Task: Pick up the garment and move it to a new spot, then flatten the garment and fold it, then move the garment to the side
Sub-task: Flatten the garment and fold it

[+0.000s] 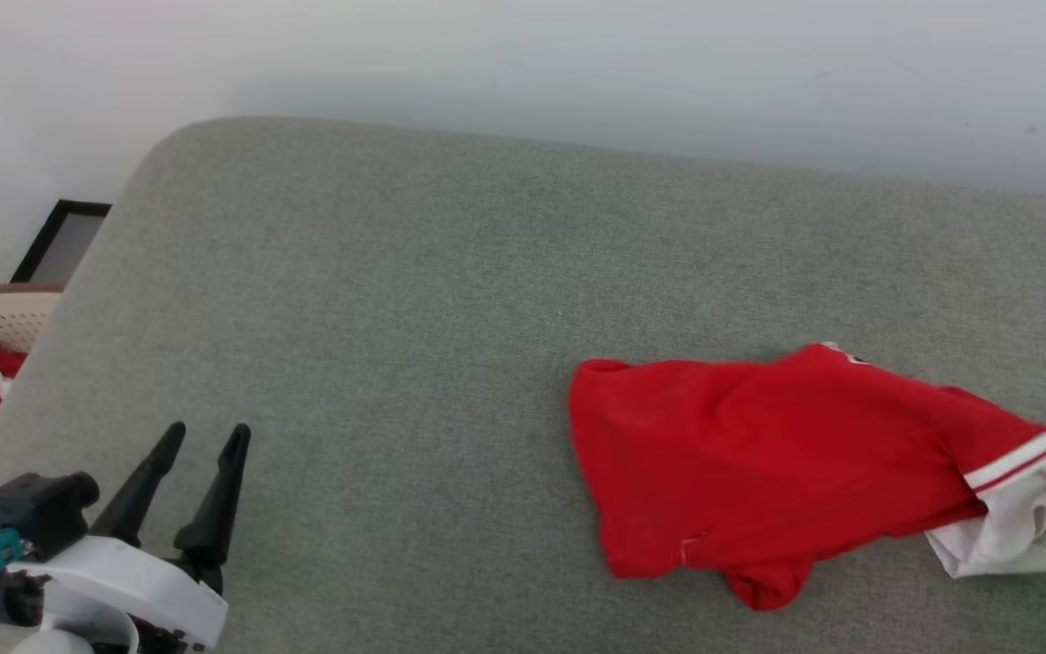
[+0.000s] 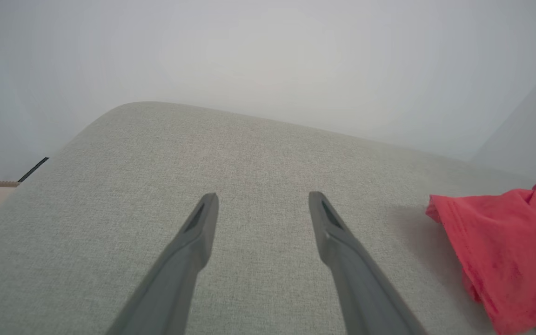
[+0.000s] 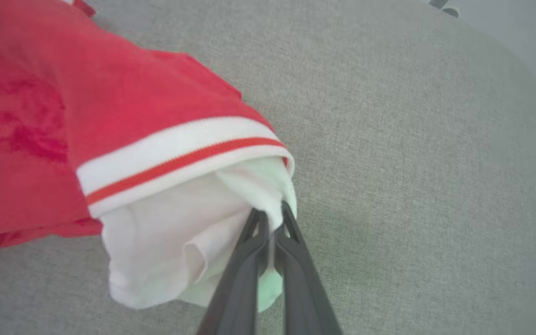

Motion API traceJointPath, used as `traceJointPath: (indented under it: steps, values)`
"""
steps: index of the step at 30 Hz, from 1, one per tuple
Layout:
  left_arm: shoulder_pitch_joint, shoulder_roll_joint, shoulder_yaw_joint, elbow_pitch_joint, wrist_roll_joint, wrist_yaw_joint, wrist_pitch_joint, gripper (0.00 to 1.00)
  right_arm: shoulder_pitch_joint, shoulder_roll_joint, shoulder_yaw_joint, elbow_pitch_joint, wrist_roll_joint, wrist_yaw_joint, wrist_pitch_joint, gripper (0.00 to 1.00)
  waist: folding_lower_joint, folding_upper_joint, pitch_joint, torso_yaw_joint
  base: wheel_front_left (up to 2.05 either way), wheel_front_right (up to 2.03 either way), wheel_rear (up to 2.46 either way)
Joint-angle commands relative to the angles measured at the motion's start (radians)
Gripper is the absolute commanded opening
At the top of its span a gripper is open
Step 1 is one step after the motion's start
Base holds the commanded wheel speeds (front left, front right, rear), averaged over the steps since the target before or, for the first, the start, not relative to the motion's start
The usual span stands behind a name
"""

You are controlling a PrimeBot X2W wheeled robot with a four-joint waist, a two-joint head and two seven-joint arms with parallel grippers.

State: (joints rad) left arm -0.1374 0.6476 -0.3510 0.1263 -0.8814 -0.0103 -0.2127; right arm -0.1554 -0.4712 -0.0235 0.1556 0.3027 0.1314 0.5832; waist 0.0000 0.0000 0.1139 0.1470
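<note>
A pale wall [image 1: 577, 73] stands behind a wide grey woven-fabric padded surface [image 1: 378, 272]. On its right part, near the front edge, lies the crumpled red jersey T-shirt with a white sleeve and red-white striped trim [image 1: 759, 454]. The right gripper [image 3: 270, 215] is pinched tight on the white sleeve at the shirt's right end. The left gripper [image 1: 207, 429] hovers at the near left, fingers spread wide, holding nothing, well apart from the shirt.

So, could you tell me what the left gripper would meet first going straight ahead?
Likely the bare grey cushion, depth unclear; the garment lies right of the left gripper.
</note>
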Motion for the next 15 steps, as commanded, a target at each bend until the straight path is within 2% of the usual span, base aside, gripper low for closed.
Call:
traceJointPath:
  steps: [1, 11, 12, 14, 15]
  values:
    - [-0.008, -0.001, -0.003, 0.007, -0.005, -0.008, -0.001, 1.00, -0.007, 0.001, -0.001, 0.027, 0.010, -0.001, 0.002, 0.00, 0.0000, 0.0000, 0.001, 0.003, 0.00, 0.00, 0.00]
    - [-0.022, -0.003, -0.010, 0.025, -0.008, -0.017, 0.003, 1.00, -0.053, 0.049, 0.031, 0.210, 0.076, -0.001, -0.033, 0.00, 0.0000, 0.0000, 0.006, 0.006, 0.00, 0.00, 0.00]
    - [-0.024, -0.002, -0.012, 0.027, -0.007, -0.017, 0.005, 1.00, -0.061, 0.052, 0.034, 0.227, 0.084, -0.001, -0.037, 0.18, 0.0000, 0.0000, 0.007, 0.006, 0.00, 0.00, 0.00]
    - [-0.027, 0.001, -0.017, 0.030, -0.004, -0.018, 0.013, 1.00, -0.078, 0.052, 0.048, 0.253, 0.088, -0.001, -0.045, 0.65, 0.0000, 0.0000, 0.005, 0.004, 0.00, 0.00, 0.00]
    - [-0.031, 0.003, -0.018, 0.031, -0.004, -0.015, 0.018, 1.00, -0.087, 0.055, 0.051, 0.262, 0.095, -0.001, -0.046, 1.00, 0.0000, 0.0000, 0.003, 0.002, 0.00, 0.00, 0.00]
